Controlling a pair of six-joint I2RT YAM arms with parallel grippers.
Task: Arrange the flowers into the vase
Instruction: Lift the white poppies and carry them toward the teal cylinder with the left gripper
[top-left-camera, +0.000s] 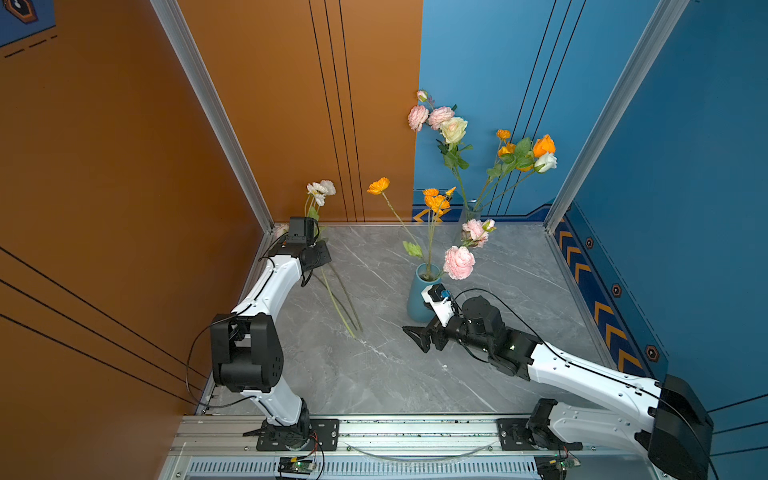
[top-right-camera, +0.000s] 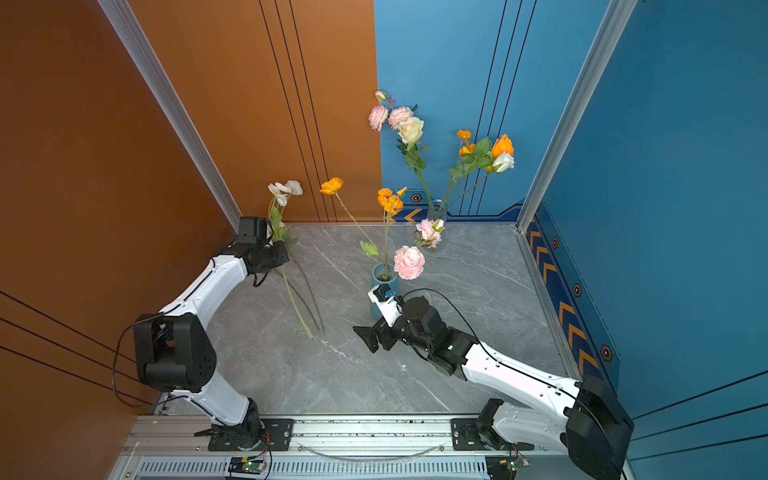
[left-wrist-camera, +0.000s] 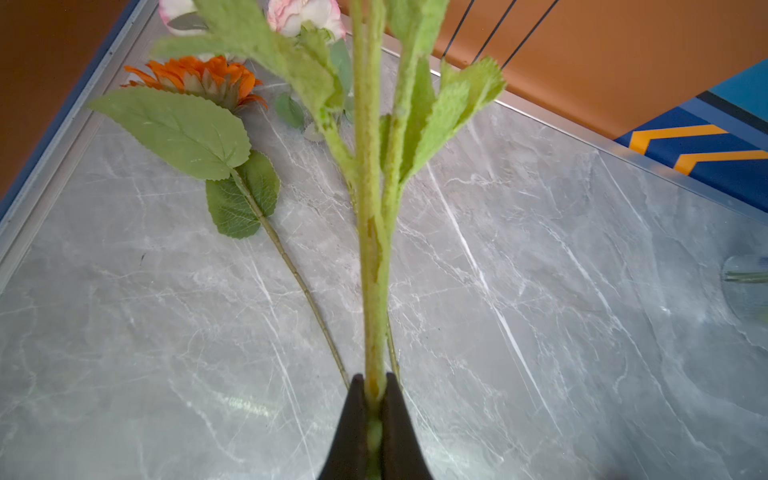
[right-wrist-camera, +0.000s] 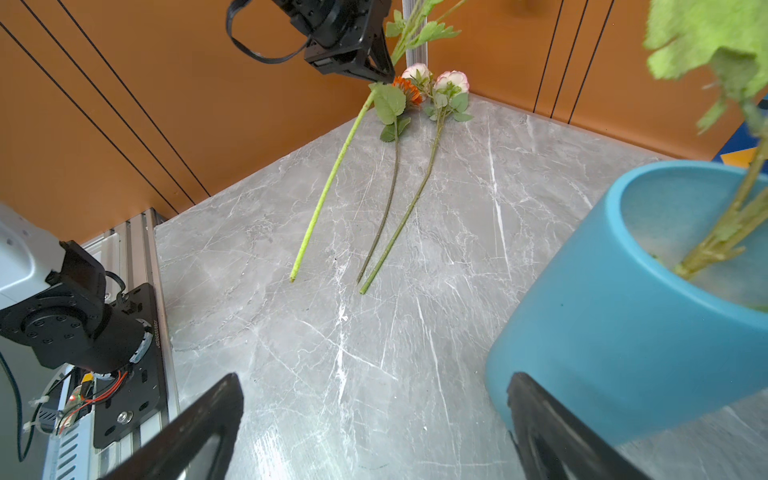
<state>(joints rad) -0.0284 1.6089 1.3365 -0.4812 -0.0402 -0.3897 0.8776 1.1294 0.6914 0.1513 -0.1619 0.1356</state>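
My left gripper (left-wrist-camera: 374, 382) is shut on the thick green stem (left-wrist-camera: 370, 249) of a flower with cream-white blooms (top-left-camera: 321, 189), held tilted near the back left corner. Its lower end (right-wrist-camera: 293, 278) hangs above the table. Two more flowers lie flat beside it, an orange sunflower (left-wrist-camera: 199, 77) and a pink-bloomed stem (right-wrist-camera: 415, 199). The blue vase (top-left-camera: 415, 301) stands mid-table with orange blooms (top-left-camera: 434, 201) and pink blooms (top-left-camera: 459, 262) in it. My right gripper (right-wrist-camera: 374, 415) is open just in front of the vase, with one finger (right-wrist-camera: 540, 415) beside its wall.
A clear glass vase (top-left-camera: 471, 214) with pink, cream and orange flowers stands against the back wall. Orange and blue walls close in the grey marble table (top-left-camera: 498, 332) on three sides. An aluminium rail (top-left-camera: 415, 432) carrying the arm bases runs along the front.
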